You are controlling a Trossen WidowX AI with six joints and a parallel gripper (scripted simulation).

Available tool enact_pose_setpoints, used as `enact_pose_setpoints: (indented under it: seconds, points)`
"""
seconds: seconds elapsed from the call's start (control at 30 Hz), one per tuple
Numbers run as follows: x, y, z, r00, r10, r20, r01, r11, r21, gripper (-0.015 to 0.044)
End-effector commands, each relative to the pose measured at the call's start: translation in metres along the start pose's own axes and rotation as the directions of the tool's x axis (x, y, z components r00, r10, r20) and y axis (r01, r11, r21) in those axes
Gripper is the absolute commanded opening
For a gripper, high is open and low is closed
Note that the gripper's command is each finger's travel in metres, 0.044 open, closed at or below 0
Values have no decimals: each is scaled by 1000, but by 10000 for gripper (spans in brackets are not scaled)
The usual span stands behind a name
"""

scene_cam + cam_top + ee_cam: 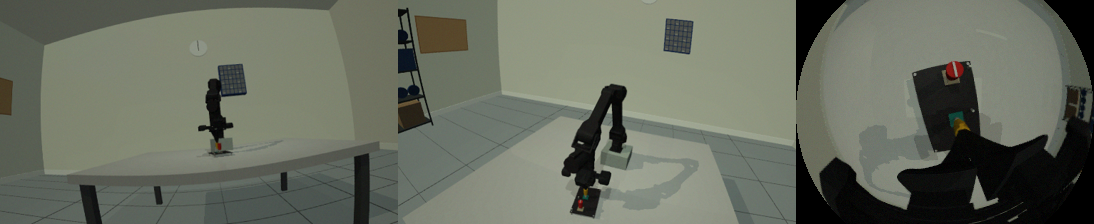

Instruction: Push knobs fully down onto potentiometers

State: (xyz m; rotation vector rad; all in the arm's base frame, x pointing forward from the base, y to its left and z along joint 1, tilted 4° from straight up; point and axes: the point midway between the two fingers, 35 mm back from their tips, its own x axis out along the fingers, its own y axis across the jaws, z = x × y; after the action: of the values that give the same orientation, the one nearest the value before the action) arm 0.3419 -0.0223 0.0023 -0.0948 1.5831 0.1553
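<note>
Your end effector [585, 187] [217, 141] [962, 132], closed on nothing, is at yellow cylindrical knob [585, 192] [217, 145] [960, 126] on black rectangular circuit board [592, 202] [934, 105]. Likely first push; next, press straight down, gently.

Right of centre in the frame, a black robot arm [213, 103] reaches down toward the pale table [143, 179], its closed gripper [217, 141] just above a red piece and a yellow piece [217, 145] standing side by side over a thin dark board [223, 152]. Behind them I see a pale block [227, 144]. A blue-framed grid panel [232, 80] hangs on the wall to the arm's upper right, and a round white clock [198, 48] hangs higher, near top centre. An orange-brown board [5, 96] is cut off by the left edge. Dark table legs [361, 189] stand on the tiled floor [249, 210] along the bottom.
</note>
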Motion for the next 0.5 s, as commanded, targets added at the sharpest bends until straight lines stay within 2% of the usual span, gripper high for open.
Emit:
enact_pose_setpoints:
  seconds: [0.0,0.47]
  points:
    - [24,-1,1,1000,1,-24,-1,1000,-1,0]
    - [26,-1,1,1000,1,-24,-1,1000,-1,0]
